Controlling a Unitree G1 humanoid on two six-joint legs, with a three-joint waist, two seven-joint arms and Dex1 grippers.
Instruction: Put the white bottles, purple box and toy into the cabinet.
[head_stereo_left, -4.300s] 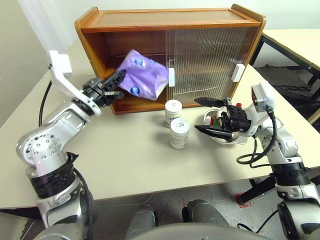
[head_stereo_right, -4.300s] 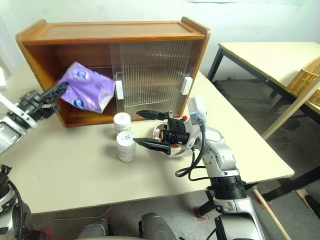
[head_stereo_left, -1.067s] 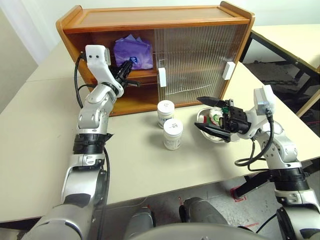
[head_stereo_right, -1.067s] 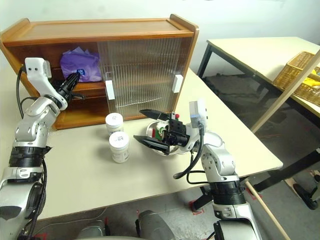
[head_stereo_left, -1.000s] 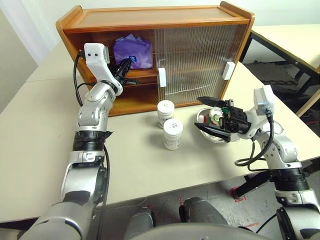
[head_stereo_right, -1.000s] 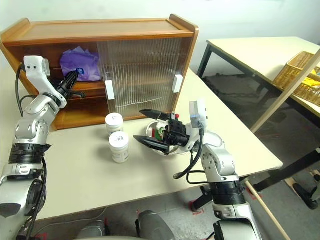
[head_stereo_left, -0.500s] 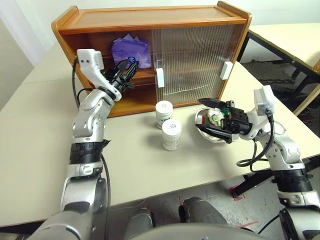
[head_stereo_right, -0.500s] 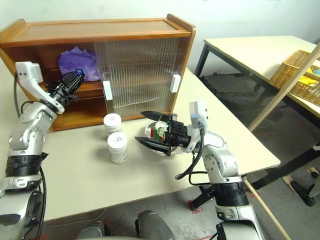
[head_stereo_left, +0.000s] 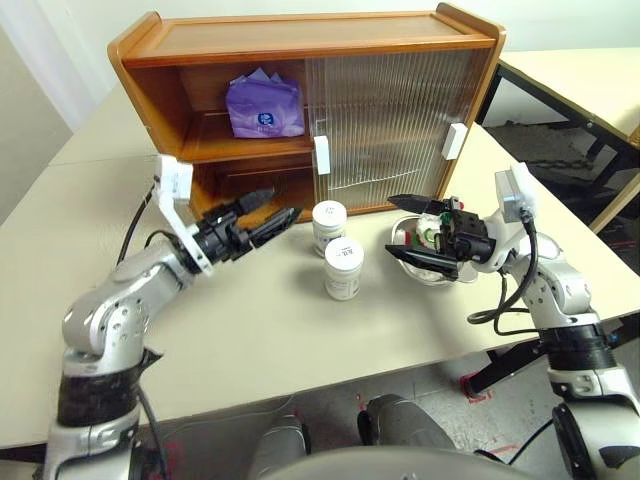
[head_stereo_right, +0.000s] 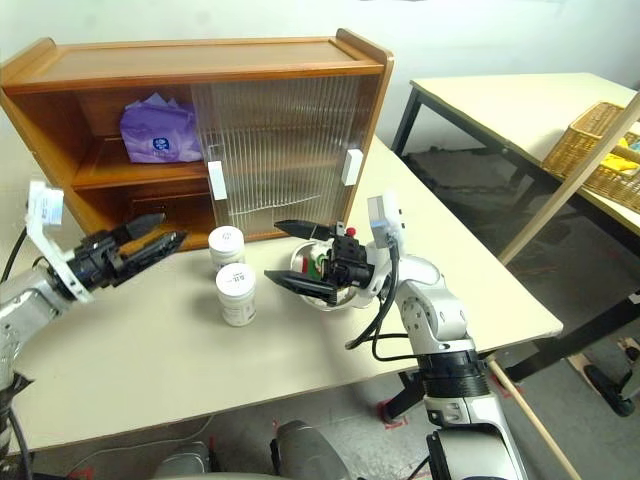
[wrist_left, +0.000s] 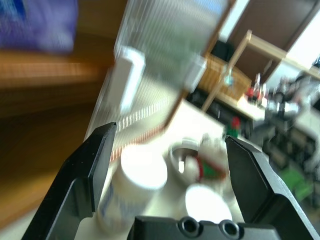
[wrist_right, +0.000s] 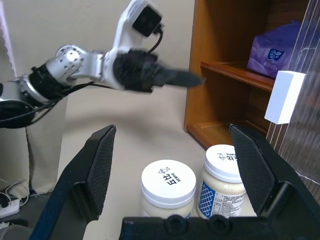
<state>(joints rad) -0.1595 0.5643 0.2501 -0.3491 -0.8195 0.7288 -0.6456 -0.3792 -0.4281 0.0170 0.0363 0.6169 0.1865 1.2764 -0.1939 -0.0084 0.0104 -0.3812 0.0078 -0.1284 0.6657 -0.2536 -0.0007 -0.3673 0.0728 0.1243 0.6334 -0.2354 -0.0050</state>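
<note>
Lavender crinkly purple box (head_stereo_left: 264, 106) already on upper cabinet (head_stereo_left: 300, 40) shelf. Two white capped bottles (head_stereo_left: 343, 268) upright on desk (head_stereo_left: 250, 330), between both spread, empty hands; left hand (head_stereo_left: 268, 214) nearer, bottles just beyond its tips. Right hand (head_stereo_left: 415, 232) over bowl.

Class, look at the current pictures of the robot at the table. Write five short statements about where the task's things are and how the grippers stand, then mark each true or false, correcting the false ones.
1. The purple box lies on the cabinet's upper shelf. True.
2. Both white bottles stand inside the cabinet. False: they stand on the table in front of it.
3. The left gripper holds a bottle. False: it is open and empty.
4. The toy sits in a steel bowl. True.
5. The right gripper is shut. False: it is open.
</note>
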